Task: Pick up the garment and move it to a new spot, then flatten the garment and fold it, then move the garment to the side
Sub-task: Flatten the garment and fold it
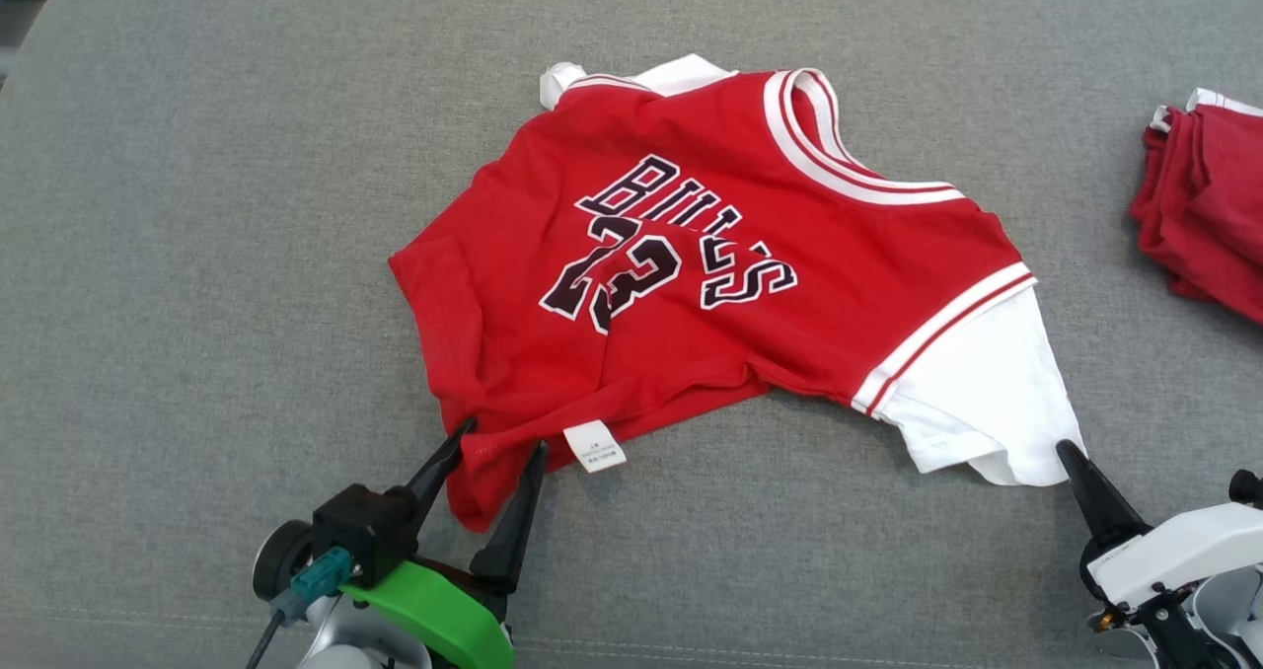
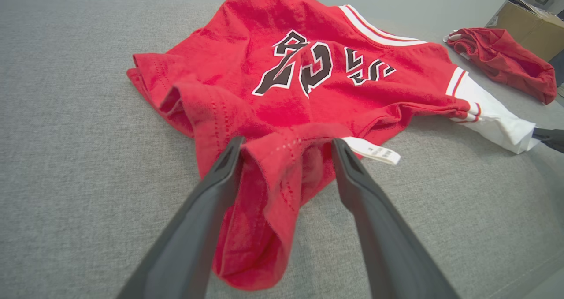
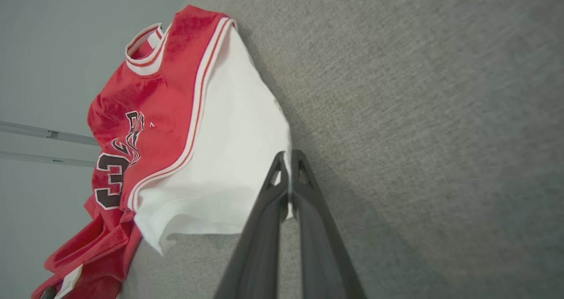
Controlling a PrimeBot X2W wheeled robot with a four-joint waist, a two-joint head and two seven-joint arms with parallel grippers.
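Garment (image 1: 691, 284) is a red jersey tee with white sleeves. It lies crumpled mid-way across the grey padded surface (image 1: 197, 255), print up, with the hem end toward your left and one white sleeve (image 1: 987, 393) toward your right. A second red garment (image 1: 1204, 225) sits well apart at the right edge, so ignore it.

Right gripper (image 3: 288, 154) is clenched, its fingers pressed together on the outer corner of the white sleeve, with thin cloth pinched at the very tips. Left gripper (image 2: 287, 141) is released, its fingers spread wide and straddling the bunched red hem corner with nothing nipped yet. The label tag (image 1: 594, 446) lies just beside its right finger.

Handling looks like light, limp, thin knit with no stiffness at all. Expect it to sag between your two holds and drag on the fuzzy surface rather than slide. It isn't fragile, but it stretches, so don't yank.

Take it by the stitched edges, since hem and sleeve cuff are thicker and less likely to slip out. On the left, close on the doubled hem fold between the fingers, not on the loose tag. The right hold looks shallow — only a corner — so lift slowly or it may pull free.
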